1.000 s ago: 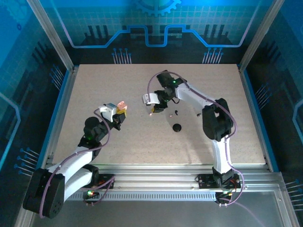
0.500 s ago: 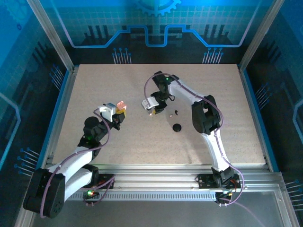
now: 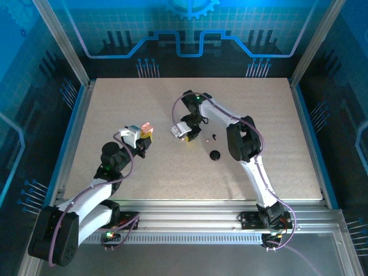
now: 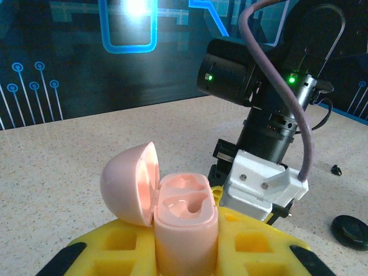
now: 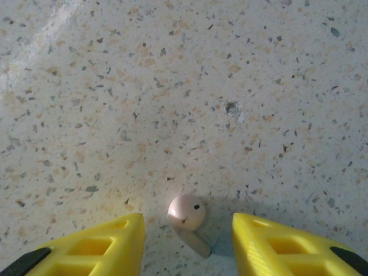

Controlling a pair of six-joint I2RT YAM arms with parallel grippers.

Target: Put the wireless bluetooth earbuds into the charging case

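Observation:
The pink charging case (image 4: 185, 230) stands upright with its lid (image 4: 127, 183) swung open to the left and both sockets empty. My left gripper (image 4: 187, 253) is shut on its body; from above the case (image 3: 147, 126) is left of centre. A pale pinkish earbud (image 5: 187, 214) lies on the table between the yellow fingers (image 5: 109, 244) of my right gripper (image 5: 188, 227), which is open with a gap on each side. In the top view the right gripper (image 3: 187, 138) points down near the table's middle.
A black round case (image 3: 215, 155) lies right of the right gripper, with a tiny black earbud (image 3: 213, 137) just beyond it. Both also appear in the left wrist view: the black case (image 4: 352, 231) and the black earbud (image 4: 336, 169). Speckled tabletop (image 3: 138, 172) surrounds everything.
My right arm has come down toward the table and its jaws have narrowed slightly around the pale earbud. The left arm and the case have not moved.

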